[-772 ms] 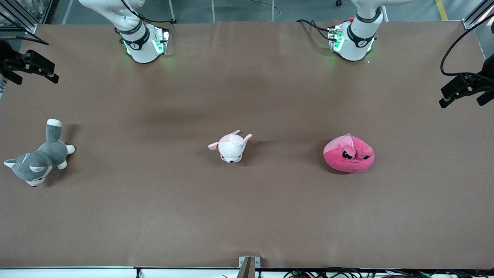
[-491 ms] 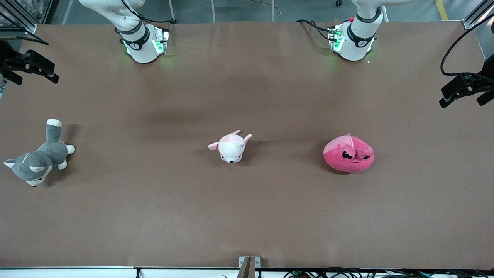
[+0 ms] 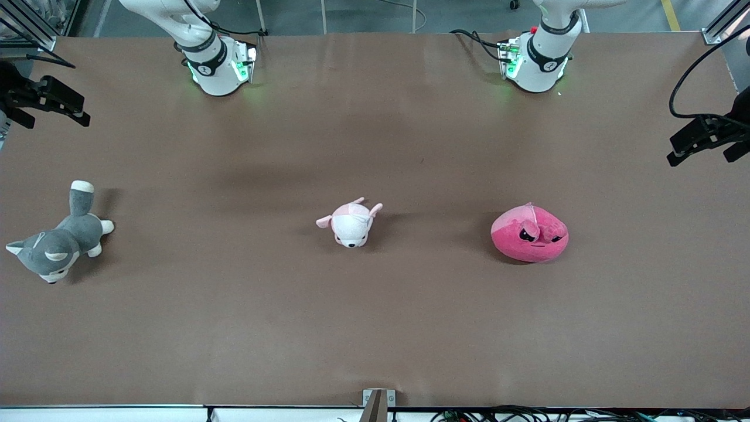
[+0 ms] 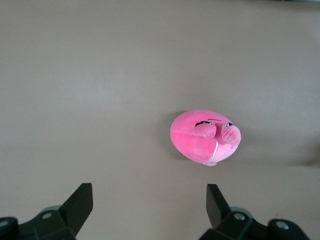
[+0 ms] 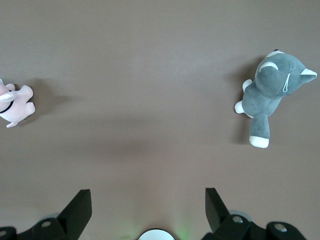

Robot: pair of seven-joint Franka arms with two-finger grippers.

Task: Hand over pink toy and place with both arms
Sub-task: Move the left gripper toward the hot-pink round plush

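Observation:
The pink toy [image 3: 530, 233], a round hot-pink plush with angry black eyes, lies on the brown table toward the left arm's end. It also shows in the left wrist view [image 4: 205, 136]. My left gripper [image 3: 700, 153] hangs high over bare table between its base and the toy, open and empty, and shows in the left wrist view [image 4: 149, 197]. My right gripper [image 3: 58, 122] hangs high over the table beside its own base [image 5: 156, 235], open and empty, and shows in the right wrist view [image 5: 147, 197].
A pale pink-and-white puppy plush [image 3: 350, 223] lies mid-table. A grey-and-white husky plush [image 3: 55, 240] lies toward the right arm's end. The arm bases [image 3: 217, 67] stand along the table's edge farthest from the front camera.
My left gripper has shifted very slightly. The toys have not moved.

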